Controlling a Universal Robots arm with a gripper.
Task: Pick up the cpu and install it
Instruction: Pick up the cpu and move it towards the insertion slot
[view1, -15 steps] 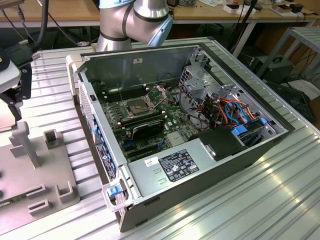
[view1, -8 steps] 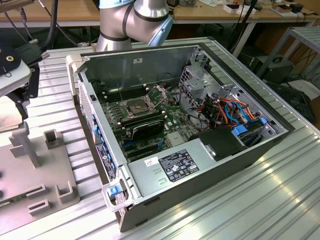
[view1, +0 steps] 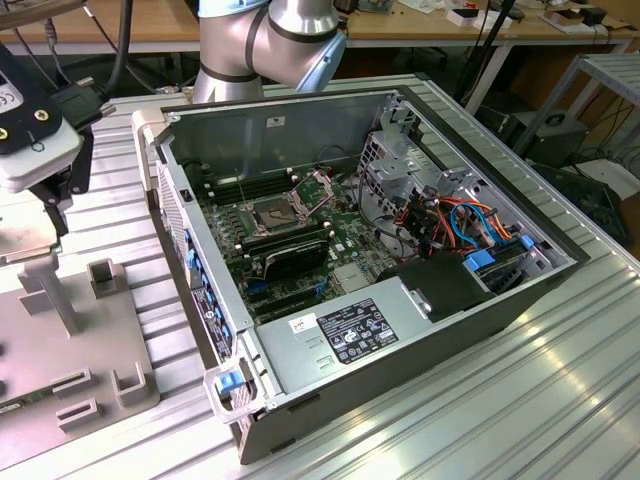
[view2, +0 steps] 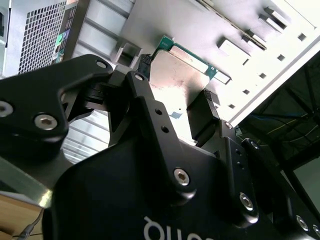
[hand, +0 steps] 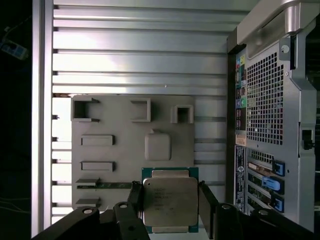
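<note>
- Chip (hand: 170, 202) pick-up was the step in hand, I think. The tool (hand: 170, 194) was closed on the chip, with a black finger (hand: 135, 197) pressed on each of two sides.
- The chip lay flat in the tool. Its dull silver top faced the first wrist view, and a thin green edge peeked out around it.
- It hung over the grey tray (hand: 115, 120). It looked lifted off the tray, since it looked big beside the tray's little blocks and slots.
- The tray sat on the ribbed metal desk (view1: 480, 420), just beside the open computer box (view1: 250, 130).
- Inside the box was the green board (view1: 345, 255) with its dark square socket (view1: 280, 213), well apart from the chip. The socket's metal plate looked tipped up.
- The big grey arm (view1: 265, 40) stood behind the box.
- Any move from here would call for a firm, level hold. The chip was thin and held only by its edges, so a tilt or a bump could make it slip. The socket was a small spot, so the chip would have to line up square with it.
- The chip's top had faint print that I could not make out.
- A black label (view1: 355, 328) with white print sat on the metal block in the box, with a small white sticker (view1: 302, 324) near it.
- White letters (view2: 165, 230) on the tool's body were cut off at the edge of the second wrist view.
</note>
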